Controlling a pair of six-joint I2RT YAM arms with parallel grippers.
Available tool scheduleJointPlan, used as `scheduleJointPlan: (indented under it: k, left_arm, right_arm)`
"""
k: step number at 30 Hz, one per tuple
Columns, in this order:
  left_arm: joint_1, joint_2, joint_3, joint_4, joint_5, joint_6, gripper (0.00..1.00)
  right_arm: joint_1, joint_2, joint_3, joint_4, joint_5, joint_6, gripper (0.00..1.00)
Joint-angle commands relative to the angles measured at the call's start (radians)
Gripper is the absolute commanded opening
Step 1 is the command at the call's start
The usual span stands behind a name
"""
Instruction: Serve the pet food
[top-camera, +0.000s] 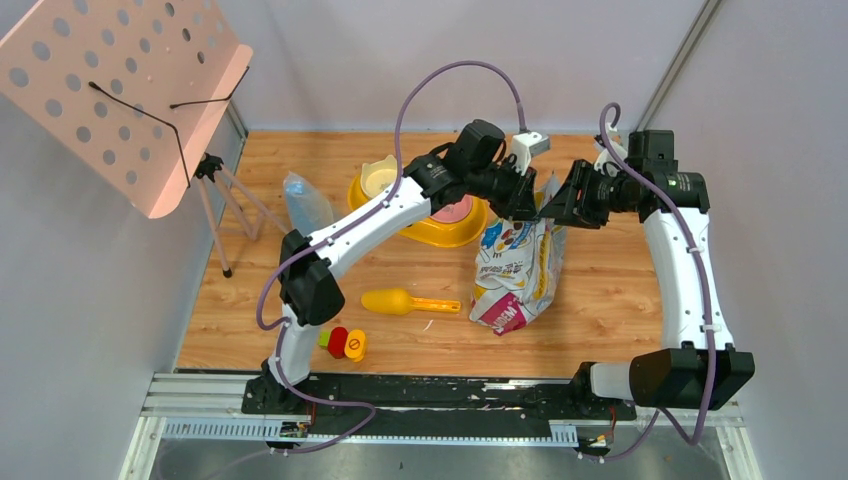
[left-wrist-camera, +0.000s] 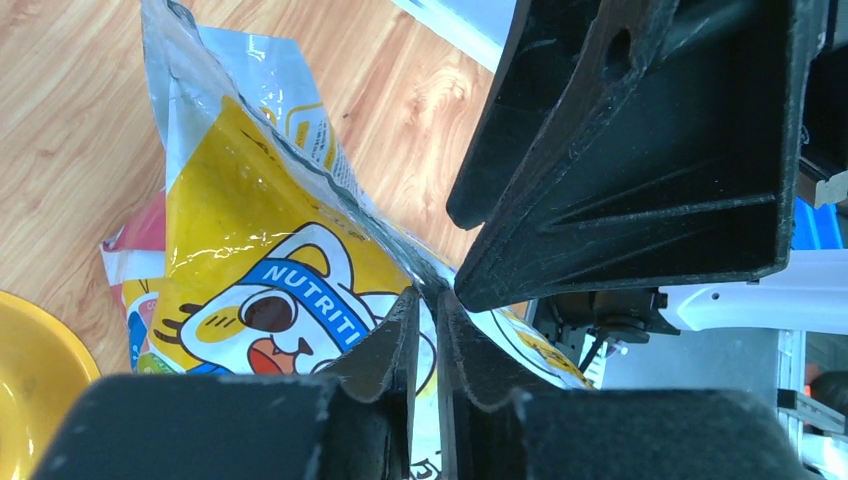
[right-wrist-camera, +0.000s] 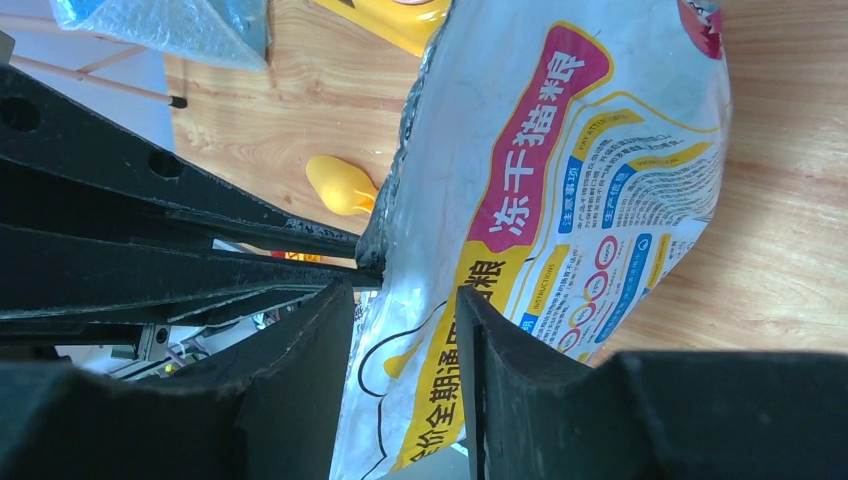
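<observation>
The white and yellow printed food bag stands upright in the middle of the wooden table. The pet food is hidden inside it. Both grippers meet at the bag's top edge. My left gripper is shut on that crinkled top seam, with the cartoon cat print just to its left. My right gripper is open, its jaws standing apart with the bag's top wall between them. One of its fingers looms right above the left fingertips. The yellow scoop lies on the table left of the bag.
A yellow bowl with a pink inside sits behind and left of the bag. A clear plastic bag lies further left. A pink perforated stand on a tripod fills the far left. A small red, yellow and green object lies near the front edge.
</observation>
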Motion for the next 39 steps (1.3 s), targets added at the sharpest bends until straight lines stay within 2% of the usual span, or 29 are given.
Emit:
scheduleJointPlan:
  k: [1,8,12,19,30,39]
  left_arm:
    - [0.002,0.018,0.002,0.054,0.006,0.01,0.15]
    - [0.001,0.026,0.003,0.086,0.056,0.005,0.07]
    - [0.002,0.027,0.001,0.104,0.1,0.004,0.0]
    - [0.002,0.028,-0.003,0.131,0.159,0.003,0.0]
    - [0.002,0.018,-0.02,0.155,0.198,0.003,0.0]
    - [0.002,0.022,-0.016,0.148,0.184,0.003,0.0]
  right_arm:
    - [0.005,0.005,-0.006,0.027,-0.045,0.02,0.43]
    - [0.005,0.018,-0.028,0.042,-0.06,0.04,0.43]
    - [0.005,0.021,-0.037,0.041,-0.022,0.042,0.41]
    - [0.004,0.021,-0.03,0.037,0.031,0.044,0.35]
    - [-0.042,0.027,-0.053,0.064,-0.013,0.089,0.27]
    - [-0.087,0.023,-0.057,0.098,-0.119,0.126,0.3]
